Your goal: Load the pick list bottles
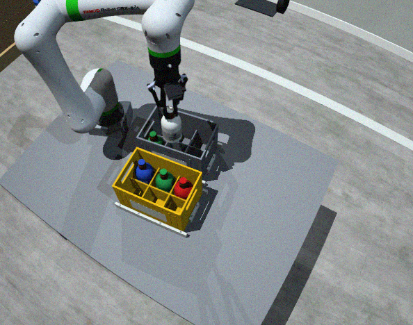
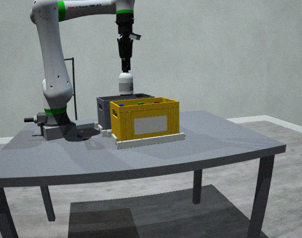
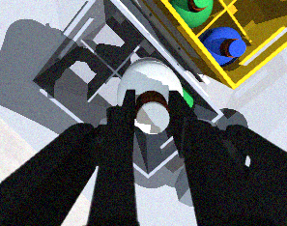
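- The jaws were closed partway, narrowed on the neck of a white bottle (image 1: 172, 128) (image 2: 125, 84) (image 3: 149, 77); the bottle hung upright beneath them, its cap showing between the two sides in the wrist view.
- That bottle was over the gray crate (image 1: 196, 162) (image 2: 102, 117) (image 3: 205, 96); the exterior view showed a gray band around its body, with small dark marks too blurred to read.
- Inside the gray crate, a green-capped bottle (image 1: 153, 136) (image 3: 187, 98) occupied a corner compartment; the held bottle partly covered it in the wrist view.
- The yellow crate (image 1: 172, 217) (image 2: 124, 127) (image 3: 205, 51) stood level on the table (image 1: 270, 196) (image 2: 146, 158), near the gray one; a white strip (image 1: 150, 218) (image 2: 151, 141) ran along its long outer side.
- Three bottles stood upright in one row of the yellow crate; blue (image 1: 144, 171) (image 2: 121, 105) (image 3: 223, 45) was at one end, green (image 1: 164, 180) (image 2: 140, 103) (image 3: 192, 12) in the middle and red (image 1: 182, 190) (image 2: 156, 101) at the other end; only their caps rose into sight in the exterior view.
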### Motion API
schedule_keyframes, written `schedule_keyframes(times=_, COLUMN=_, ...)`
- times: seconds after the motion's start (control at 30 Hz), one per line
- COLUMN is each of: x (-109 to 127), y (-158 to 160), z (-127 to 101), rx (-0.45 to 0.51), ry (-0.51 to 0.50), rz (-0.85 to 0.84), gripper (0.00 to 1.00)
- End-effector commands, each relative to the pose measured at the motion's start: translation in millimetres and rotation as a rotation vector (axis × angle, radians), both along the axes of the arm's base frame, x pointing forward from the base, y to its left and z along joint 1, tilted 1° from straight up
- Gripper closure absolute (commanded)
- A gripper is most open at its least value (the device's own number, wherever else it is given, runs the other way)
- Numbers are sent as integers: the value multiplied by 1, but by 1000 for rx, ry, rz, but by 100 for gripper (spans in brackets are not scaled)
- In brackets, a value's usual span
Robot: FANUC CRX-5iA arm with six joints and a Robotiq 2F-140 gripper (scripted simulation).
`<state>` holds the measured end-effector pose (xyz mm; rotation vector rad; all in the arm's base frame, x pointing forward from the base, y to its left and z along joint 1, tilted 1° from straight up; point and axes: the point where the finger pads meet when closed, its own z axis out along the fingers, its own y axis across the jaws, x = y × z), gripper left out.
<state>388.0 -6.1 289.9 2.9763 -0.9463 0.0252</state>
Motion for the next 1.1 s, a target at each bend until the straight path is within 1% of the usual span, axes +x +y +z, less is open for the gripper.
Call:
schedule_keyframes(times=0.0, x=1, y=0, z=1, rx=0, ry=-2, rz=0, gripper=90)
schedule_keyframes(times=0.67, x=1, y=-1, z=1, rx=0, ry=-2, rz=0, gripper=90)
schedule_keyframes(times=1.07, x=2, y=-2, z=-9, rx=0, ry=-2, rz=0, gripper=90)
